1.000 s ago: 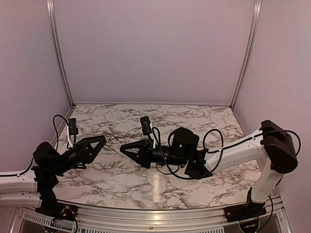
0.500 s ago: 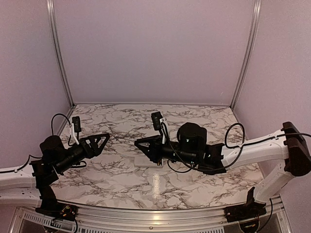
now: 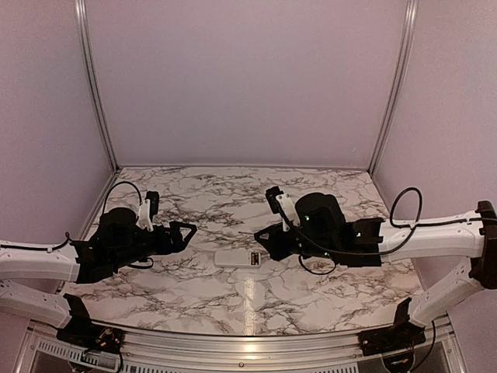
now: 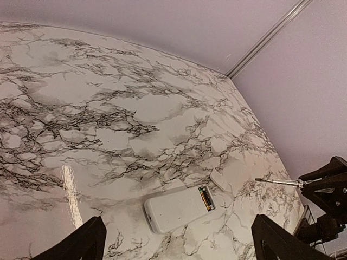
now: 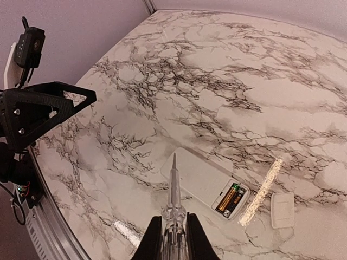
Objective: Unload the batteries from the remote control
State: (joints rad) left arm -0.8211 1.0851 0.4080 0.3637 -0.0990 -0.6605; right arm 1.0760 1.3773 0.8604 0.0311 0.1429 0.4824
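The white remote control [image 3: 235, 258] [image 4: 174, 209] [image 5: 199, 180] lies back-up on the marble table, its compartment open. Two batteries [image 4: 206, 197] [image 5: 230, 199], one gold-brown and one dark, sit side by side in it. The small white cover [image 4: 219, 180] [image 5: 282, 209] lies just beyond that end. My left gripper [image 3: 189, 231] [image 4: 179, 219] is open, hovering left of the remote. My right gripper [image 3: 261, 234] [image 5: 172, 230] is shut on a clear screwdriver [image 5: 173, 195], whose tip points over the remote's middle without touching it.
The marble tabletop [image 3: 311, 194] is bounded by lilac walls at the back and sides and a metal rail [image 3: 233, 342] at the near edge. In the right wrist view the left gripper [image 5: 49, 105] stands at the far left.
The right arm has drawn back to the right with the screwdriver, uncovering the remote. The left arm has swung forward and right toward the remote, still open.
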